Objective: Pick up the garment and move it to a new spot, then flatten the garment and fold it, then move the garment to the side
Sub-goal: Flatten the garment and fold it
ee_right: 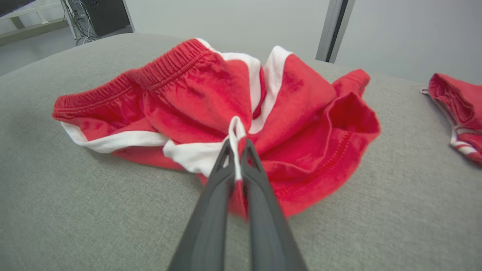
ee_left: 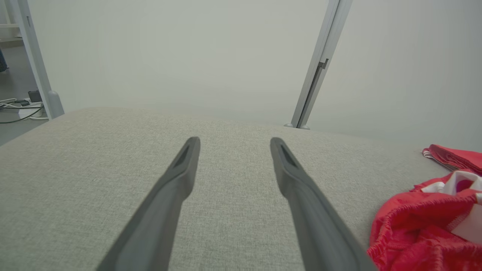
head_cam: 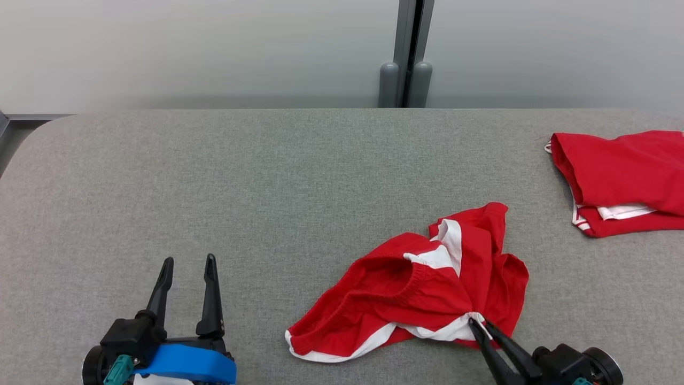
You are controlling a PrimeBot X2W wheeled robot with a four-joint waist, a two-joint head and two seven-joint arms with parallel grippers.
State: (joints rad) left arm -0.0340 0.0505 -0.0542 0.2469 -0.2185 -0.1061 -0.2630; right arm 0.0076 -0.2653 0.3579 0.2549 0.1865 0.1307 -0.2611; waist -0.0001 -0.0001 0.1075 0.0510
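Black and closed tight, the right gripper (ee_right: 237,145) pinches a white-trimmed fold of the garment (head_cam: 406,289), a small loop of the trim standing up between the tips. The hold sits at the near edge of the cloth, where a white band runs into the red.

From that pinch the garment spreads away in a loose heap: red shorts with an elastic waistband lying to the left of the grip and a hemmed leg opening bunched to the right. It rests on the grey fabric table (head_cam: 267,176), at the near right of the surface, crumpled and not yet flat.

This cloth looks light, soft and limp, so I judge it will drape and trail from one pinch point rather than keep any shape. A seam or the gathered waistband should give a firmer, less slippery hold than a single thin layer, and two separated corners would serve better for spreading it out.

Well apart on the near left, the left gripper (head_cam: 189,259) hovers over bare table with its jaws spread wide and nothing between them.

At the far right edge lies a second red garment (head_cam: 625,171), folded.
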